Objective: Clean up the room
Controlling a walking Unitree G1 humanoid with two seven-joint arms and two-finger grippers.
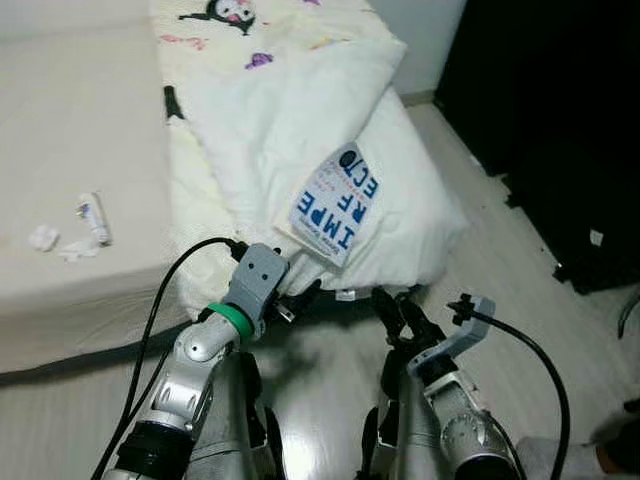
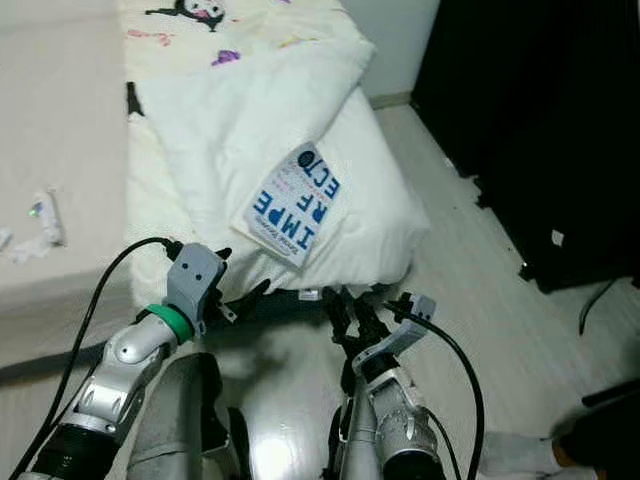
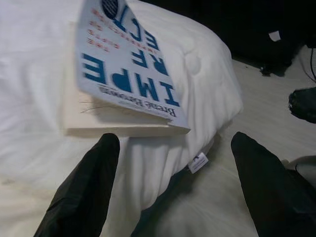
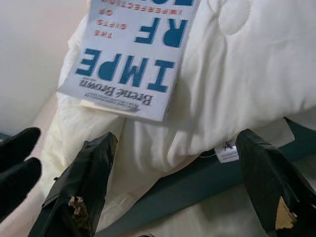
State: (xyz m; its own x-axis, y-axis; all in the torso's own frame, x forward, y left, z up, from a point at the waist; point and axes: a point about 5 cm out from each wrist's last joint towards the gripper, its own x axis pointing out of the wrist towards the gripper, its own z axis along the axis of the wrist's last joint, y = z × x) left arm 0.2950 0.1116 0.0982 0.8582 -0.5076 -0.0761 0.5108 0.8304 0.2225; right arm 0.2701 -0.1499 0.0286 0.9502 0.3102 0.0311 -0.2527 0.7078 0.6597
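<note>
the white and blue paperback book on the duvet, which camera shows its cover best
The right wrist view: the white and blue paperback book sits close and flat-on, its letters sharp, above the open right gripper. The left wrist view shows it close but slanted. Both eye views show it small on the white duvet.

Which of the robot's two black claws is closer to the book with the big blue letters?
The left gripper. It sits just below the book, under its lower corner, while the right gripper is further off to the side.

"Brené Brown", "IMPERFECTION" on book (image 4: pixel 133 59) cover
</note>
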